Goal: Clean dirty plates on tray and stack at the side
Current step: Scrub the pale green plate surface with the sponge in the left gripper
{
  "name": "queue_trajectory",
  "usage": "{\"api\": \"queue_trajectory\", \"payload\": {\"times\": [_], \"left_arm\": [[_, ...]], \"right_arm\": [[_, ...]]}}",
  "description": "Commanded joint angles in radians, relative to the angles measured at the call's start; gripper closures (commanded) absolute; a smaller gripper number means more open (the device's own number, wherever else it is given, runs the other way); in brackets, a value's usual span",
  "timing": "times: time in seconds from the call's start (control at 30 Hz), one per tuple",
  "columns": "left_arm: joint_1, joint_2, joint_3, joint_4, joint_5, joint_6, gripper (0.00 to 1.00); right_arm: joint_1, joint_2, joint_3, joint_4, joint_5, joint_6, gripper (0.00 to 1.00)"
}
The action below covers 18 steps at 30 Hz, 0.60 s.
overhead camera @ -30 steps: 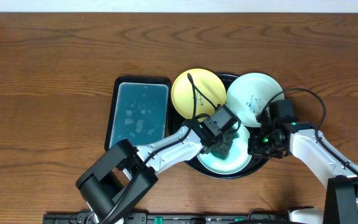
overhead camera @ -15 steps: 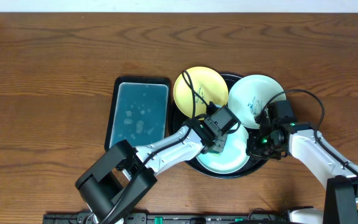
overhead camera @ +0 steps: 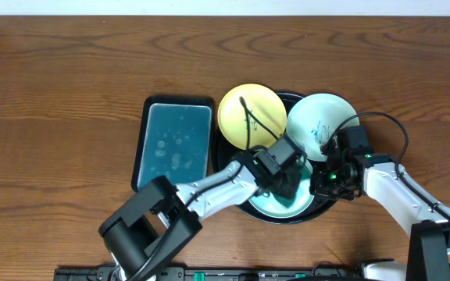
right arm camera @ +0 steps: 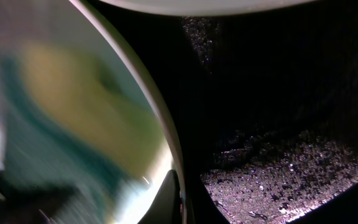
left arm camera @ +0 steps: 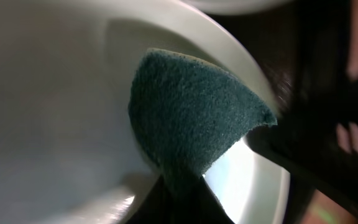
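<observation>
The round black tray (overhead camera: pixel 286 99) holds three plates. A pale yellow plate (overhead camera: pixel 248 115) leans at its upper left and a pale plate with a blue scribble (overhead camera: pixel 319 125) at its upper right. A mint plate (overhead camera: pixel 268 204) lies at the front. My left gripper (overhead camera: pixel 287 184) is shut on a dark green sponge (left arm camera: pixel 191 118), pressed onto that mint plate (left arm camera: pixel 55 112). My right gripper (overhead camera: pixel 324 181) is shut on the mint plate's right rim (right arm camera: pixel 160 124), with one finger (right arm camera: pixel 169 199) lying on its inner side.
A rectangular teal tray (overhead camera: pixel 172 144) with wet patches lies just left of the black tray. The black tray's speckled floor (right arm camera: pixel 278 180) shows right of the gripped rim. Bare wooden table (overhead camera: pixel 69 94) surrounds everything.
My left gripper has slid the sponge across the mint plate, toward the right and a little nearer the front. The right gripper has kept its hold without moving.
</observation>
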Motion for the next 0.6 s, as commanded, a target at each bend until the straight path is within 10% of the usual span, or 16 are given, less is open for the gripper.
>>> {"api": "queue_trajectory", "payload": {"times": [0.0, 0.57], "left_arm": [[-0.032, 0.020, -0.015, 0.002, 0.071, 0.027, 0.92], [0.118, 0.019, -0.015, -0.135, -0.307, 0.025, 0.92]], "right_arm": [[0.001, 0.019, -0.026, -0.007, 0.079, -0.004, 0.99], [0.001, 0.019, -0.026, -0.014, 0.079, -0.004, 0.99]]}}
